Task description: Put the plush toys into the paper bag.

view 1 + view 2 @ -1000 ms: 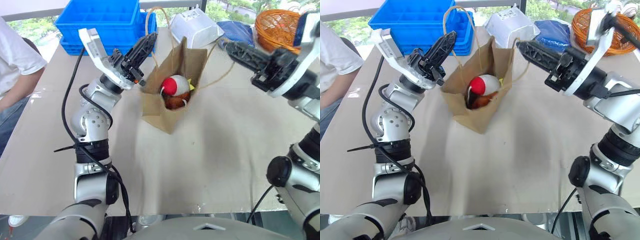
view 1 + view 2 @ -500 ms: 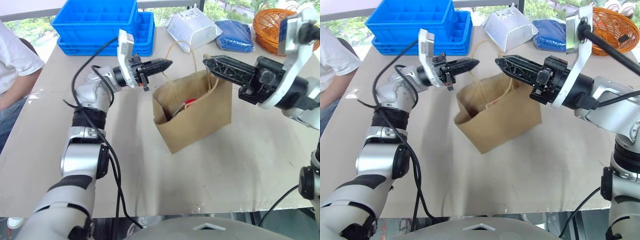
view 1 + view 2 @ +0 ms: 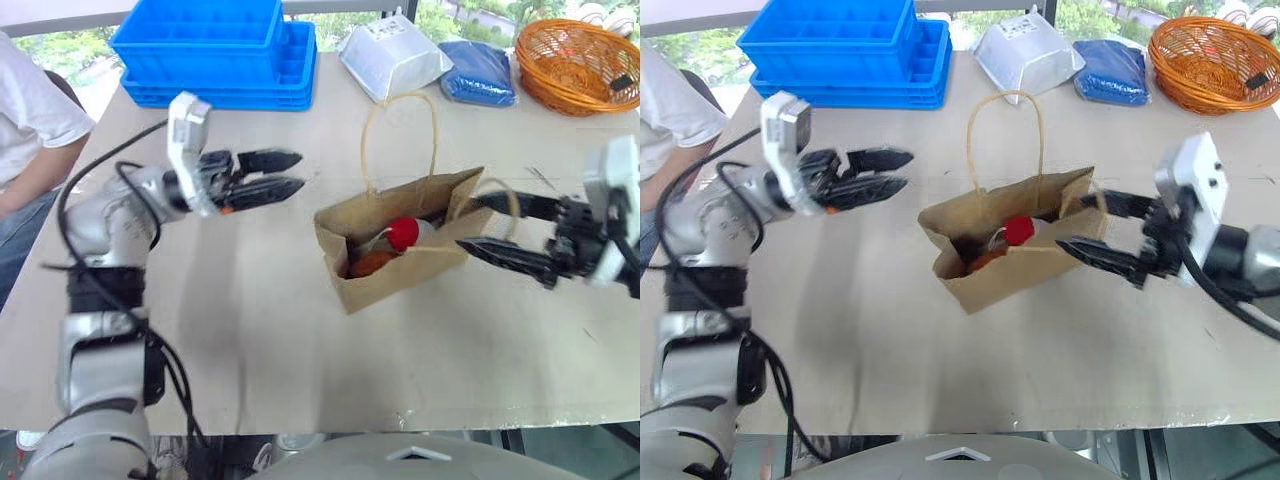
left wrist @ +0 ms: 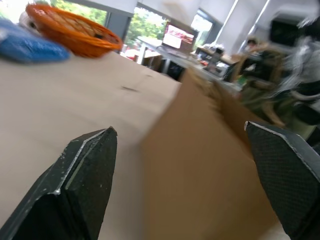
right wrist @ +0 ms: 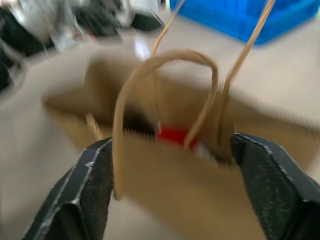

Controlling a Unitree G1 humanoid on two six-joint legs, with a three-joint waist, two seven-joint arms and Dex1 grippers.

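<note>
From the head views, the paper bag (image 3: 400, 250) stands on the bench (image 3: 250, 330), mouth up, so both plush toys sit inside: the white one with red cap (image 3: 402, 233) and the brown one (image 3: 372, 263) beside it. The job looks done. The left pincer (image 3: 262, 176) hangs well apart from the bag on its left, fingers parted, holding nothing. The right pincer (image 3: 495, 228) is just at the bag's right end, fingers apart, one to each side of the near cord handle (image 3: 497, 190); contact is unclear.

Left wrist view: both fingers (image 4: 85, 170) spread wide, the bag's side ahead, untouched.

Right wrist view: fingers (image 5: 90, 180) wide apart, the handle loop (image 5: 165, 90) between them, red cap behind.
</note>
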